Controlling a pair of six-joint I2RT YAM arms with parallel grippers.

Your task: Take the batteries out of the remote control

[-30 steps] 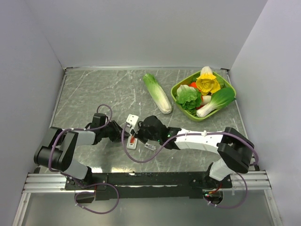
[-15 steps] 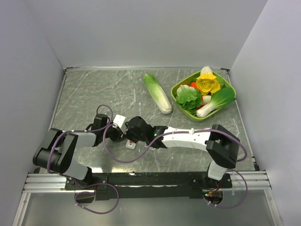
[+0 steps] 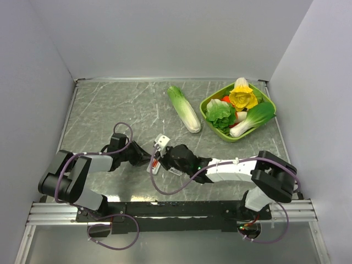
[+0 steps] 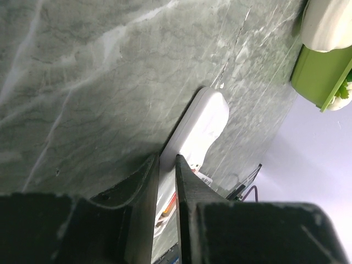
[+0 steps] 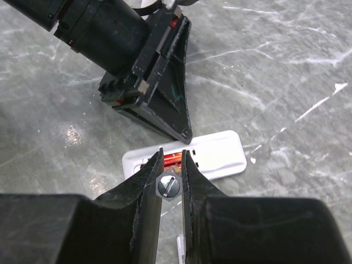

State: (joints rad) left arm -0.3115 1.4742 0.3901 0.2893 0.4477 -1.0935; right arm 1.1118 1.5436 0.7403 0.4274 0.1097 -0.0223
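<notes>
Unloading under way at front of table (image 3: 110, 110).
Clamps remote control (image 5: 220, 157) near the arm bases with left gripper (image 4: 168, 157) pressed together on its end; hovers above a reddish battery (image 5: 172, 160) in the uncovered recess with right gripper (image 5: 171, 151). Judged: none lifted out yet. Beyond: grey marbled top, napa cabbage (image 3: 184, 110), green vegetable tray (image 3: 234, 139), plain pale walls (image 3: 165, 38).

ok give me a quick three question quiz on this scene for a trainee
1. True or false: the long cabbage lies on the table, outside the green bowl.
2. What does the left pincer clamp? A the remote B the cabbage C the bowl
3. Fill in: the colour showing in the remote's recess is ___.
Key: 1 true; 2 A; 3 red
</notes>
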